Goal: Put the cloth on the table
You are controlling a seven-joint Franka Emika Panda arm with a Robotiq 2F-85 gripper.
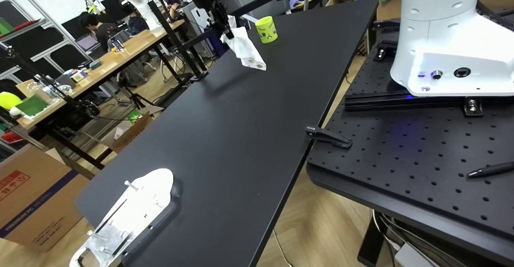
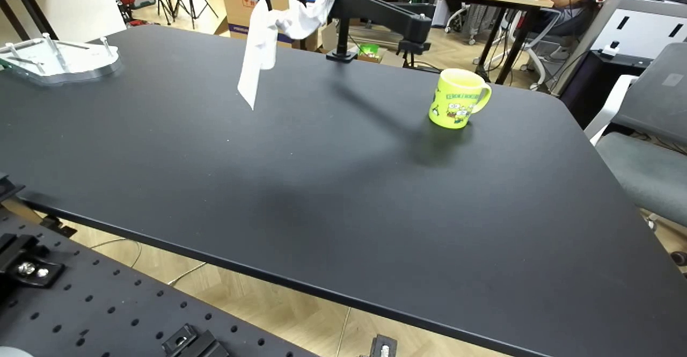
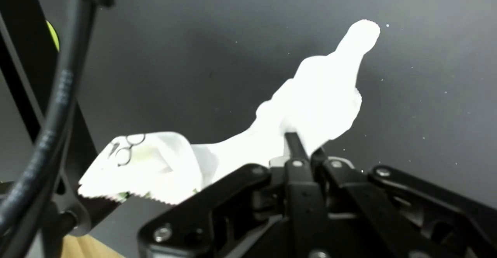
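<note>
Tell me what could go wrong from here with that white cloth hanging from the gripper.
The cloth hangs bunched from the gripper, so it may land crumpled on the table rather than flat. In an exterior view, one end of it appears close to the black support arm and could snag when lowered; I can't tell whether they touch.

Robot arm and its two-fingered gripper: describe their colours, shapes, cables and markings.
The smooth, rounded white arm base has small round recesses and a low panel with a dark round socket. The black jointed gripper has round-edged linkage bars dotted with silver screws. A thick black cable with pale markings, too blurred to read, shows in the wrist view.
</note>
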